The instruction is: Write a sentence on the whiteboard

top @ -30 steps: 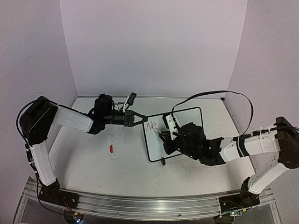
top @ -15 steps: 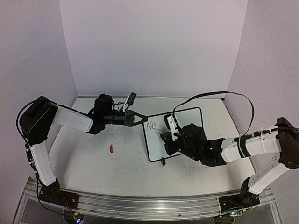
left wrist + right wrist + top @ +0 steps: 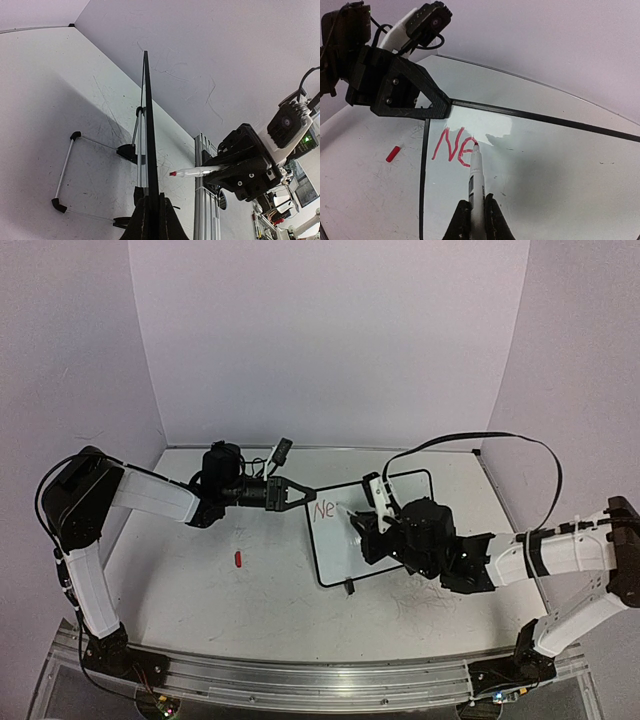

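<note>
**Whiteboard** [image 3: 335,548]: a thin, stiff panel, probably light, with a glossy face likely to be slippery. It is sitting propped near the centre of the counter [image 3: 250,610], showing red "NE" at its 10 o'clock corner. It is best held by the black frame.

**Left fingers** [image 3: 300,490]: clamping that corner's frame, with the arm reaching in from 9 o'clock.

**Right fingers** [image 3: 462,220]: pinching a red marker [image 3: 476,175] with its tip at the E, the arm stretching in low from 4 o'clock.

High rear overview, two close wrist views, all on the whiteboard [image 3: 332,545].
</note>
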You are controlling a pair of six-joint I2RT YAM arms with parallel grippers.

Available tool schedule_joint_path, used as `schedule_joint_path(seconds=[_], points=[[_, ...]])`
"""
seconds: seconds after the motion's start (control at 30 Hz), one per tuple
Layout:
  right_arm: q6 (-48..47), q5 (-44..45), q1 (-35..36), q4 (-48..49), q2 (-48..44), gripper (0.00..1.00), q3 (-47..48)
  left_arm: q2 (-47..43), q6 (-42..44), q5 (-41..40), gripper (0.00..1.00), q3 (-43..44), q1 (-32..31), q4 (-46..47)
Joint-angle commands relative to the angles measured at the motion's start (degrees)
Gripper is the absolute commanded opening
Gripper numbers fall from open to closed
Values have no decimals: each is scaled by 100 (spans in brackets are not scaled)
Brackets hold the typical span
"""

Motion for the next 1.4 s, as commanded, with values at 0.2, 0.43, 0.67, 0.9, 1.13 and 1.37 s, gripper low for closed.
schedule_joint_path(seconds=[0.2,0.43,0.67,0.9,1.13,1.37], points=[[-148,141,-31,132,298,0,279,13,-124,278,0,4,-101,17],[-174,187,-36,151,420,0,380,-11,-132,283,0,0,-105,18],[-174,274,-40,170,434,0,407,-3,-133,290,0,-4,-101,21],[-176,317,-50,186,418,0,411,20,-142,289,0,4,-101,19],[-200,308,-54,193,512,0,484,33,-150,300,0,6,-101,18],[-162,312,-59,173,562,0,483,25,-150,305,0,8,-101,19]])
